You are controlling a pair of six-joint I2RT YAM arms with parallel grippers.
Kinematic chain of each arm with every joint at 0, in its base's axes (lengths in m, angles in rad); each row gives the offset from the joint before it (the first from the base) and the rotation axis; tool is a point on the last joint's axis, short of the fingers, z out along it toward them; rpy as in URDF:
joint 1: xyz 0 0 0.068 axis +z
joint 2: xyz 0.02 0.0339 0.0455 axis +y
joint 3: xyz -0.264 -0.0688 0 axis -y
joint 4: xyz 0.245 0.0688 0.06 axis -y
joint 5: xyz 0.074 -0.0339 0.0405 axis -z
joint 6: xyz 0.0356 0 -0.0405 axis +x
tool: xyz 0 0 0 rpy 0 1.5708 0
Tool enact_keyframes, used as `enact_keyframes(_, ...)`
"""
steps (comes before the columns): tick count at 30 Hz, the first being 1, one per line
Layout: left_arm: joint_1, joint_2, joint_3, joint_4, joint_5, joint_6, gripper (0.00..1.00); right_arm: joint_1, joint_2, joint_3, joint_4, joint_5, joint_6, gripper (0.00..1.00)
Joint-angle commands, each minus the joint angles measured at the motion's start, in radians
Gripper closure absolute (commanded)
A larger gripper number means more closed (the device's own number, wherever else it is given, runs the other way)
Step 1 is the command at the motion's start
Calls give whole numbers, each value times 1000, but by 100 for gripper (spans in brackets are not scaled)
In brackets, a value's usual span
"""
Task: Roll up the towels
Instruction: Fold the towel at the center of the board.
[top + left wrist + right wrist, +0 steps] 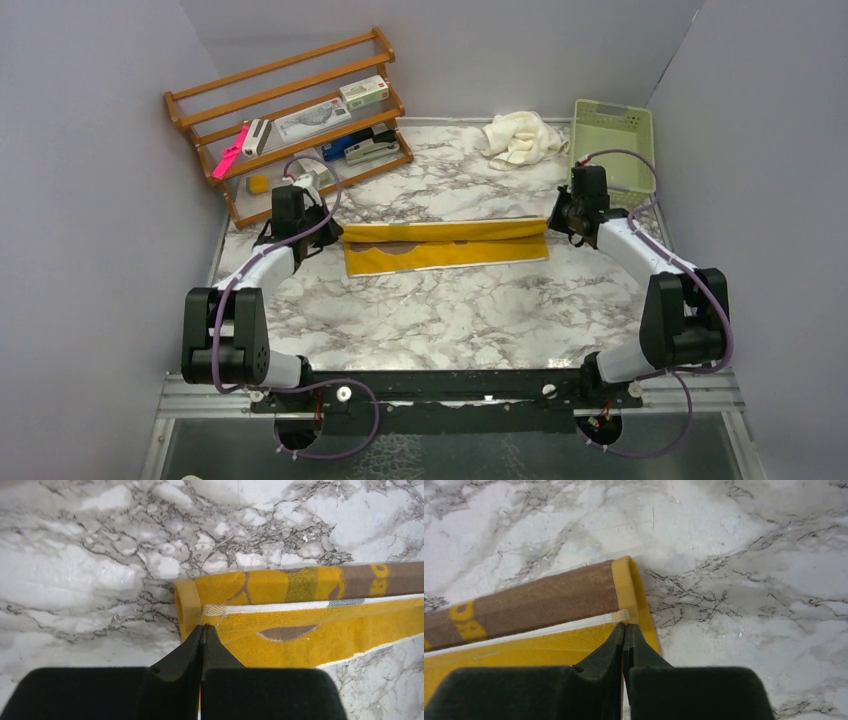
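Mustard towel [445, 245] ends pinched: left end effector [201, 630], right end effector [625, 627].

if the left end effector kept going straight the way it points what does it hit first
Most likely the mustard towel, its folded edge right ahead of the shut left end effector; beyond that, marble table. Depth is unclear.

Table [430, 320], top view.
- Shelf rack [290, 110]: upper left, small boxes on its shelves.
- Bunched towel [520, 138]: upper centre-right, with the basket [612, 140] just to its right.
- Flat towel [445, 245]: mid-frame, lying left to right, left gripper [202, 630] at its left end, right gripper [625, 627] at its right end.
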Motion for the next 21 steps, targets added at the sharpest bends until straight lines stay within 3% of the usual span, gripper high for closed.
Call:
enact_keyframes(1,-8,-60,-84,71,-34,-103,100,-4,-15,-37,-3,29,24,99)
enact_keyframes(11,-45,-97,-144,72,-40,-140,100,-5,-26,-84,4,26,47,98)
enact_keyframes(13,-48,-105,-144,62,-30,-152,94,-4,-37,-99,11,22,46,87)
enact_keyframes(14,-49,-108,-141,52,-18,-162,87,-4,-44,-106,17,20,45,72)
enact_keyframes(15,-49,-111,-135,39,-2,-175,82,-4,-54,-113,22,21,45,63)
enact_keyframes(18,-58,-131,-112,-25,37,-175,69,-4,-124,-145,59,31,51,44)
enact_keyframes(21,-71,-199,-102,-79,26,-152,50,-4,-244,-183,121,35,56,36)
